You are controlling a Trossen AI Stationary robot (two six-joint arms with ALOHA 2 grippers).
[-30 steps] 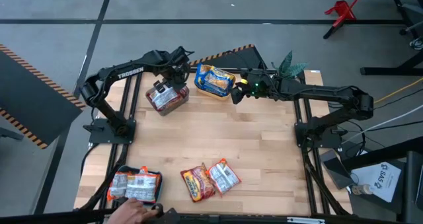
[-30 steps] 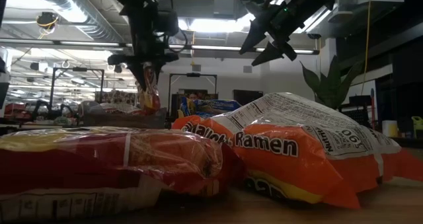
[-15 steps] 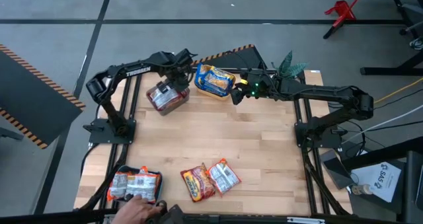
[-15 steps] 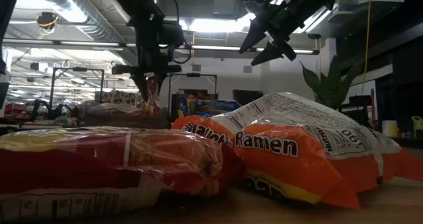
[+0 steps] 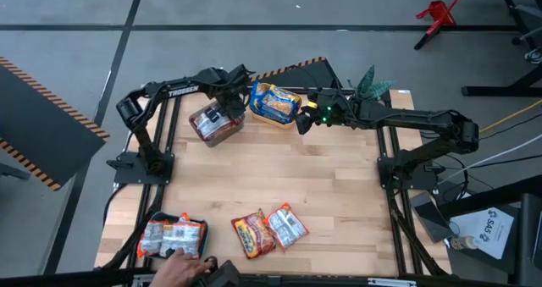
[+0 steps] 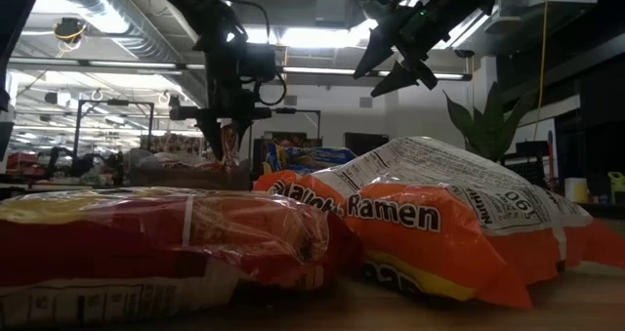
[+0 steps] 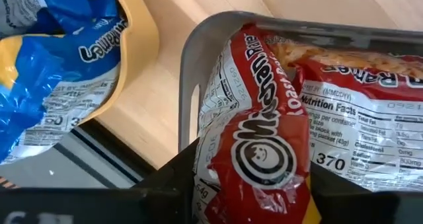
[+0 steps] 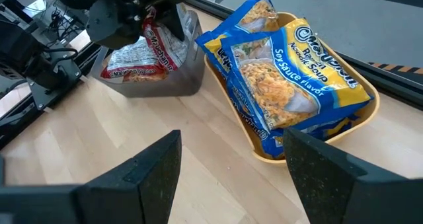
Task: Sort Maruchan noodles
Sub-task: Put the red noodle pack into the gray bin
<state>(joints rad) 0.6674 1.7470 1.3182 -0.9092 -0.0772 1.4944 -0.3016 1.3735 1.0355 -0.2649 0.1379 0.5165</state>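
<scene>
My left gripper [image 5: 229, 96] hangs over the grey bin [image 5: 206, 136] at the far left, shut on an orange-red Maruchan packet [image 7: 264, 151]. Other red packets [image 7: 370, 85] lie in that bin. In the low view the held packet [image 6: 229, 144] dangles under the gripper [image 6: 230, 121]. My right gripper [image 8: 231, 178] stands open above the table, near the yellow bin [image 5: 292, 120], with nothing between its fingers. Two loose packets, one orange-red [image 5: 252, 234] and one silver-white [image 5: 289, 225], lie flat near the table's front edge. My left gripper pinches the orange-red packet by its upper end [image 7: 261, 184] between its two fingers [image 7: 175, 174]. The fingers come from above and point steeply down. The packet hangs upright below them, its lower end down at the grey bin's rim [image 7: 190, 92]; whether it touches the packets inside, I cannot tell.
The yellow bin [image 8: 264, 154] holds blue-yellow packets [image 8: 291, 72]. A teal bin [image 5: 196, 225] with silver-white packets stands at the near left, and a person's hand [image 5: 179, 270] reaches in at the front edge beside it. A plant [image 5: 370, 85] stands at the far right.
My left gripper has sunk with the orange-red packet and gone a little toward the table's right, closer to the grey bin. The packet still hangs upright below it.
</scene>
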